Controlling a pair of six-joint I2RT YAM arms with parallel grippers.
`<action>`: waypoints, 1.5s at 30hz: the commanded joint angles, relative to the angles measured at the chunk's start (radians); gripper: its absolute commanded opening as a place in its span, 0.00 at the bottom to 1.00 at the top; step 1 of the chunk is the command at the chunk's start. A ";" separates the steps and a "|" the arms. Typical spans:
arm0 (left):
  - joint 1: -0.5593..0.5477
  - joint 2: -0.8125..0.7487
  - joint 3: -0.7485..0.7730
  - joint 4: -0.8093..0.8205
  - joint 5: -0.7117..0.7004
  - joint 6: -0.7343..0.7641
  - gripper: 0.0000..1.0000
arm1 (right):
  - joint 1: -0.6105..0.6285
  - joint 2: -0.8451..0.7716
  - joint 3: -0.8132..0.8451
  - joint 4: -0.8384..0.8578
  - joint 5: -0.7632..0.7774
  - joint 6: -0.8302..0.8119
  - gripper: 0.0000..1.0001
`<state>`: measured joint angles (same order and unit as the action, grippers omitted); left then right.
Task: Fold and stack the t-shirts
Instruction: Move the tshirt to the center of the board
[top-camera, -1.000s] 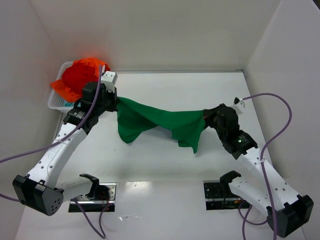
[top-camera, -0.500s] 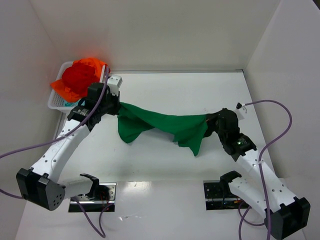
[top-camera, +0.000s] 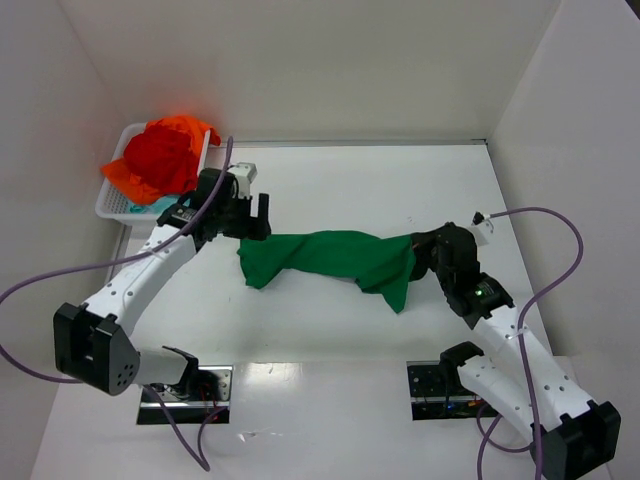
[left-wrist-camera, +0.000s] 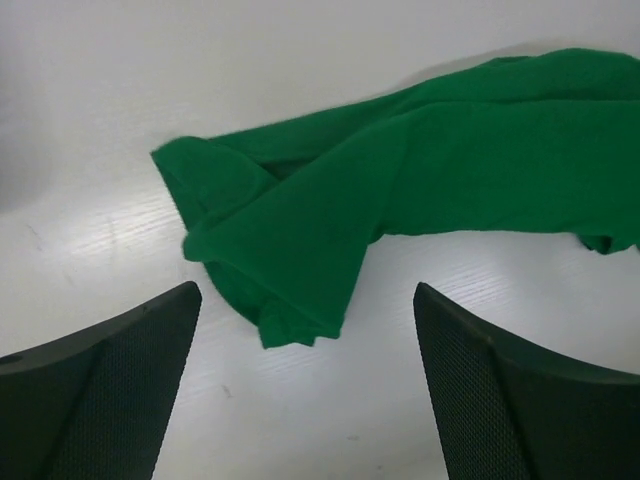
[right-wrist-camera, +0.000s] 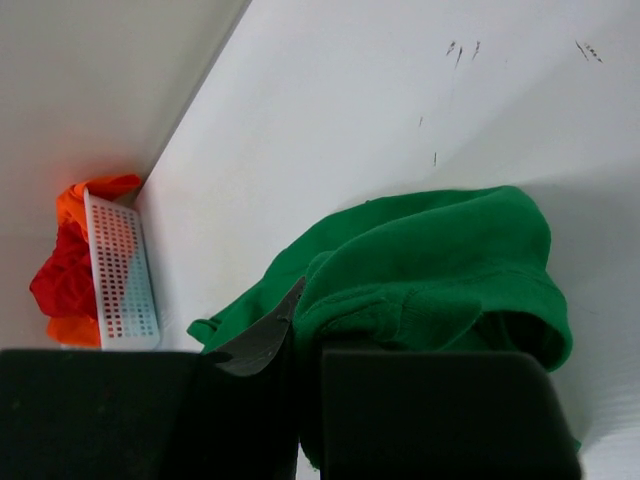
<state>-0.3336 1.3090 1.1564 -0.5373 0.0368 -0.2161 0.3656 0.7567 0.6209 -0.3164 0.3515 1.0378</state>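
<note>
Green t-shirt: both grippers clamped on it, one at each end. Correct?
No. Only the right gripper is clamped on the green t-shirt; the left gripper is open by the other end, gripping nothing. The left wrist view shows its fingers spread, the shirt lying loose on the table.

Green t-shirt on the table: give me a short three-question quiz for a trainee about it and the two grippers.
1. True or false: the left gripper is open, with none of the green t-shirt between its fingers.
2. Which t-shirt lies outside the white basket? A the red one, B the orange one, C the green one.
3. Fill the gap: the gripper shut on the green t-shirt is the ____ one.

Key: 1 true. 2 C. 3 right: the right gripper pinches the cloth at that end.
</note>
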 joint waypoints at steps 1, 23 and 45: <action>-0.001 0.019 -0.041 -0.012 0.044 -0.236 0.94 | -0.007 -0.002 -0.001 0.045 0.030 0.019 0.08; -0.065 -0.364 -0.584 0.168 -0.199 -1.016 0.84 | -0.034 0.038 -0.010 0.094 -0.020 -0.021 0.08; -0.027 -0.153 -0.661 0.316 -0.272 -1.109 0.74 | -0.034 0.020 -0.010 0.085 -0.029 -0.021 0.08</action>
<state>-0.3668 1.1366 0.4908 -0.2707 -0.2195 -1.3140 0.3393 0.7925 0.6147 -0.2768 0.3016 1.0237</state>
